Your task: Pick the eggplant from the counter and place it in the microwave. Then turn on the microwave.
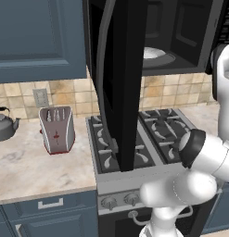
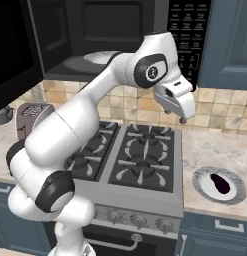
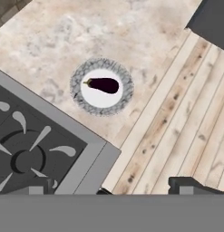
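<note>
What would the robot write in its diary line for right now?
gripper: open, above stove | eggplant: on plate, counter | microwave: door open

The eggplant (image 3: 104, 84) lies on a grey-rimmed plate (image 3: 81, 97) on the counter (image 3: 50, 41), beside the stove (image 3: 36, 145).

Even, shadowless rendered light fills the kitchen, brightest on the marbled counter (image 3: 63, 36) at the upper left of the hand view. The microwave (image 2: 95, 30) cavity stays dim at the top of both base views. Edges look slightly soft and pixelated; there is no glare and no lens distortion.
</note>
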{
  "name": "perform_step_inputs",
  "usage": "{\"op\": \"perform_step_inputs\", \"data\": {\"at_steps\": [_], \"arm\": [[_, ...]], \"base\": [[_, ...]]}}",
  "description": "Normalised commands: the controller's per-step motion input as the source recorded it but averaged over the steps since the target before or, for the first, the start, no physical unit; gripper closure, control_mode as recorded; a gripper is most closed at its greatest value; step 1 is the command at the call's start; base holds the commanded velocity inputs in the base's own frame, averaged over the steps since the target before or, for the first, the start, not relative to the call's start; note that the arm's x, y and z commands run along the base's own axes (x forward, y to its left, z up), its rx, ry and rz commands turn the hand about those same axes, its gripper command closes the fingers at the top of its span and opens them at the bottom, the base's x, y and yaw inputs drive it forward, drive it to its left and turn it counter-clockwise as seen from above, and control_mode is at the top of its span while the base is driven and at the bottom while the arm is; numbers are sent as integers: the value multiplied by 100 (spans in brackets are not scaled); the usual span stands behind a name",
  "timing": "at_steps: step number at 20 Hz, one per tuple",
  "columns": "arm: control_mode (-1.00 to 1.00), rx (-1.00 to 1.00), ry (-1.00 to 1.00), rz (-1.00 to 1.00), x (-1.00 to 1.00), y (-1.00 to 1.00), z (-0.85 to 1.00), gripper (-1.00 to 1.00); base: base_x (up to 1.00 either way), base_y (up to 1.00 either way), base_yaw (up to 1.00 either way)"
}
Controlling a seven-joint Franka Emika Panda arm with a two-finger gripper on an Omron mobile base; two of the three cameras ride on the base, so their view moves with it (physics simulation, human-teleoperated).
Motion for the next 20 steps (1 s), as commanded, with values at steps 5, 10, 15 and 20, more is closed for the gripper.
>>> {"op": "perform_step_inputs", "data": {"at_steps": [5,10,15,20], "arm": [[-100,6,0,0,14,-4,-7,-100],[-100,4,0,0,10,-4,-10,-100],[-100,0,-1,0,2,0,-17,-100],[-100,0,-1,0,0,-1,-15,-100]], "base": [[0,0,0],[0,0,0],[0,0,0],[0,0,0]]}}
